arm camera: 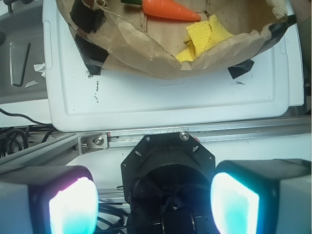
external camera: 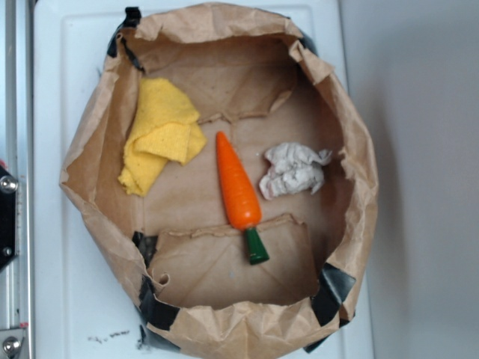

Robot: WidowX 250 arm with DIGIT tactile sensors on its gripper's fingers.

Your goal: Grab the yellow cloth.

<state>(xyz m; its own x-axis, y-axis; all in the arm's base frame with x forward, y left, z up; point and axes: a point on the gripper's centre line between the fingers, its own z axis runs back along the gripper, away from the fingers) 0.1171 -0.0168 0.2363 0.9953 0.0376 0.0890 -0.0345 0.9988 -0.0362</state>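
Observation:
The yellow cloth (external camera: 161, 134) lies crumpled at the left inside a brown paper bag (external camera: 105, 149) rolled down into a bowl shape. The wrist view shows the yellow cloth (arm camera: 202, 39) just behind the bag's near rim, far above my gripper. My gripper (arm camera: 153, 204) is open, its two glowing pads wide apart with nothing between them. It hangs over the robot base, well outside the bag. The gripper does not show in the exterior view.
An orange carrot (external camera: 238, 191) with a green stem lies in the bag's middle, and a whitish-grey paper wad (external camera: 293, 170) sits to its right. The bag rests on a white board (arm camera: 185, 97). A metal rail (arm camera: 146, 139) and cables run near the base.

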